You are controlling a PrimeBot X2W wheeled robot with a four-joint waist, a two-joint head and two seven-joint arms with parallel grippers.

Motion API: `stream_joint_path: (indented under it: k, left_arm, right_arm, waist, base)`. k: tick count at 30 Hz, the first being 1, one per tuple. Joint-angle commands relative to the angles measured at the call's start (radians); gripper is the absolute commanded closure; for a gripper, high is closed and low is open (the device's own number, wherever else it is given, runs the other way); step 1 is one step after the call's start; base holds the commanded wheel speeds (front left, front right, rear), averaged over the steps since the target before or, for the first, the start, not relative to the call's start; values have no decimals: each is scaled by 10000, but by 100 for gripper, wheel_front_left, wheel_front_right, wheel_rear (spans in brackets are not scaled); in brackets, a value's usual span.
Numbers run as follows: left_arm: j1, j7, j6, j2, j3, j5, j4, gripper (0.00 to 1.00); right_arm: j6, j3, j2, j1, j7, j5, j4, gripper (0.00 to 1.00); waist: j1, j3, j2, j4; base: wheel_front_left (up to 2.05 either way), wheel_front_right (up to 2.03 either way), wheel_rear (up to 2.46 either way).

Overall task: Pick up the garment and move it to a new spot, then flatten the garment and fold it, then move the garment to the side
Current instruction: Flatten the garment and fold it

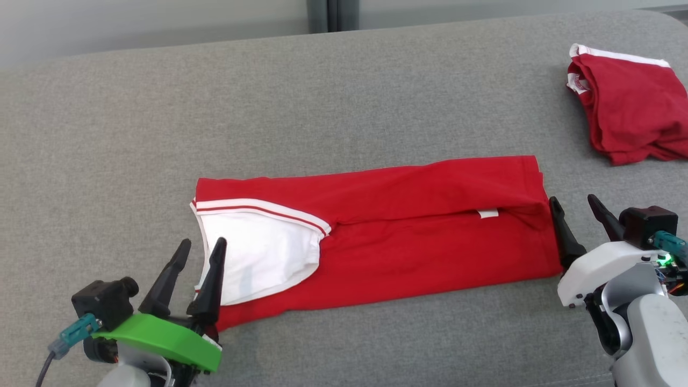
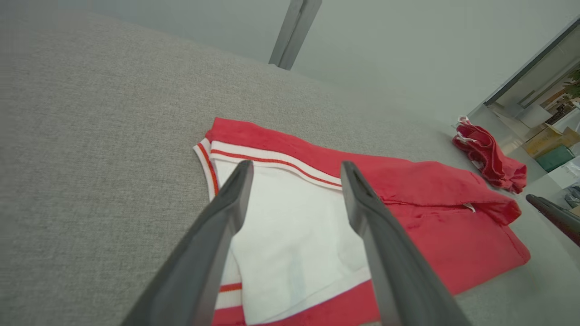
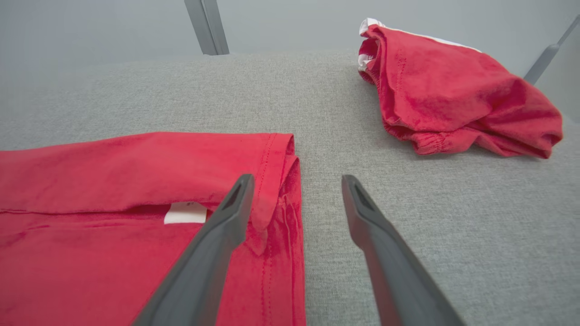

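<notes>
Your left gripper point(image 1: 202, 243): you are seeing its two long dark tapered fingers standing apart, gripping nothing, and pointing over the white panel at the garment's left end.
Your right gripper point(image 1: 573, 200): its fingers are spread wide too, holding nothing. One finger is sitting at the garment's stitched right hem and the other is hanging over bare grey cloth. You cannot tell whether the first is touching the hem.
Red garment point(image 1: 430, 215): it is lying folded into a long flat band between your two grippers. The soft knit is showing a lengthwise fold line and a few shallow creases.
White panel point(image 1: 258, 252): it is curving smoothly at the left end, edged with ribbed trim in white and red stripes.
Tag point(image 1: 488, 214): a small white rectangle is peeking out from under the upper flap near the right end.
Grey surface point(image 1: 322, 97): coarse woven fabric is stretching under everything.
Second red garment point(image 1: 629, 113): it is sitting bunched and rumpled, with a white edge, at the far right, well apart from the band.
</notes>
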Motion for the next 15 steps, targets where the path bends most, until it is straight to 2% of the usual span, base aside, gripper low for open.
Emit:
stream_joint_path:
  k: [1,6,15]
  left_arm:
    - [173,-108,70,-157,140,163,14,0]
    - [234,-198,135,-634,390,751,97,0]
    - [228,-192,-178,-1230,704,1289,362,0]
  right_arm:
    - [-14,-82,52,56,-42,-74,-26,0]
    - [-14,-350,316,-260,-73,-220,164,0]
    - [-14,-748,531,-952,-95,-495,1639,0]
  waist:
    - [0,-102,0,74]
    - [0,-180,0,232]
    - [0,45,0,611]
  base:
    - [0,0,0]
    - [0,0,0]
    - [0,0,0]
